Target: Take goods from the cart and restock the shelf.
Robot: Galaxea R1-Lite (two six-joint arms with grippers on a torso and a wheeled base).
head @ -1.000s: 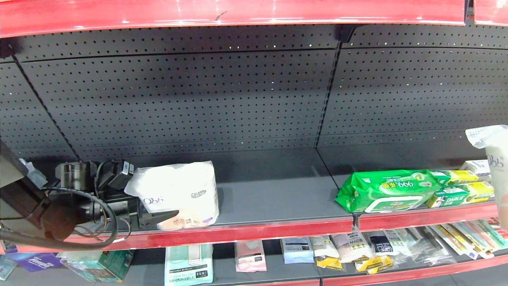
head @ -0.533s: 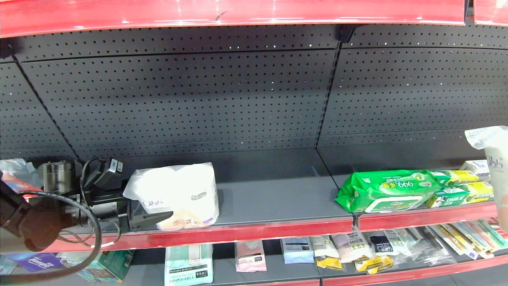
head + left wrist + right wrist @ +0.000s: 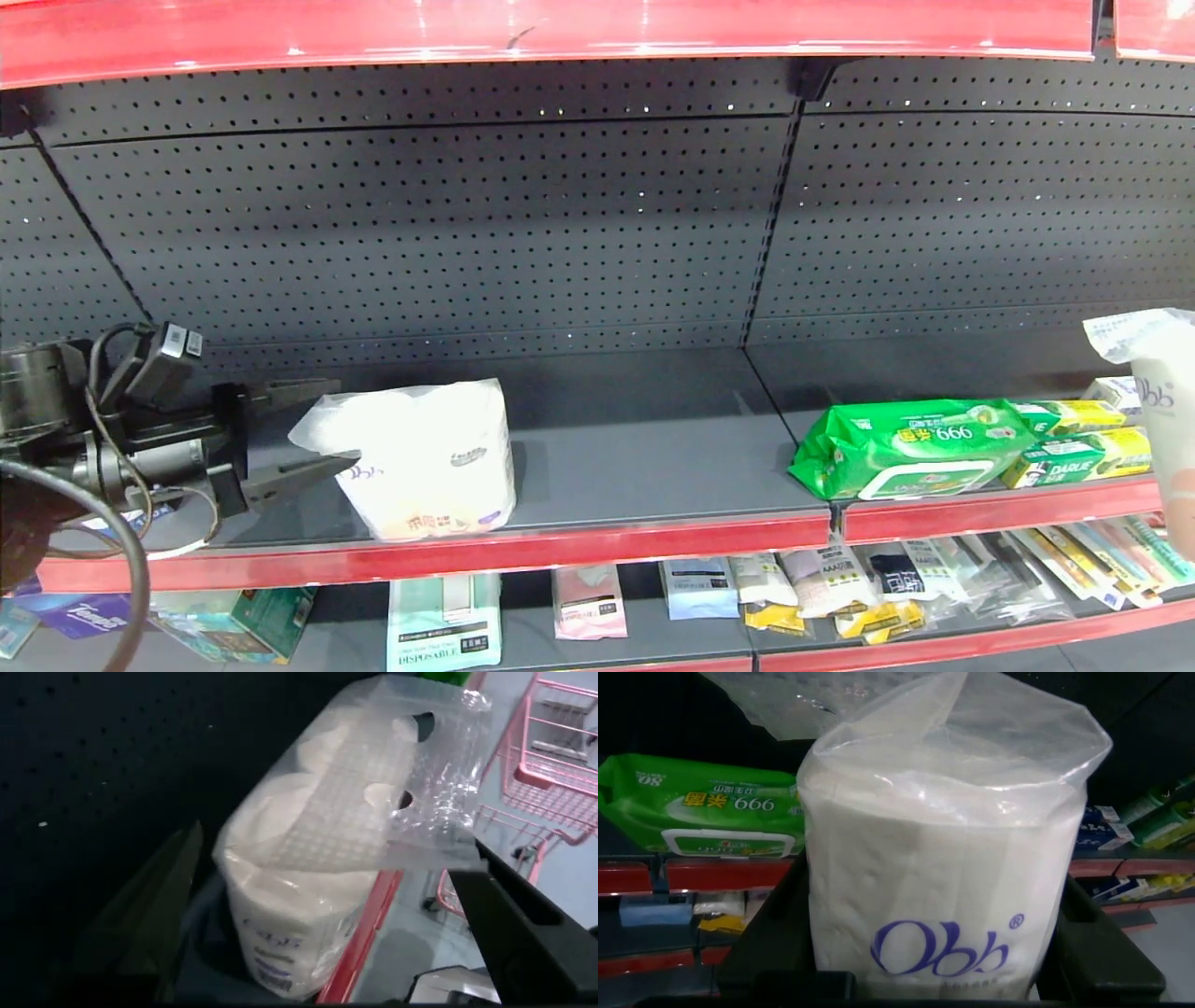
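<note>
Head view shows two white tissue packs. The shelf pack (image 3: 425,457) stands upright near the front edge of the shelf (image 3: 635,467), and its loose plastic flap points sideways into the left gripper (image 3: 308,429), whose fingers are apart around it. The held pack (image 3: 1162,411) is up in the air at the right, tall way up with its flap on top, squeezed in the right gripper (image 3: 938,943), near one green wipes pack (image 3: 910,448) lying flat.
</note>
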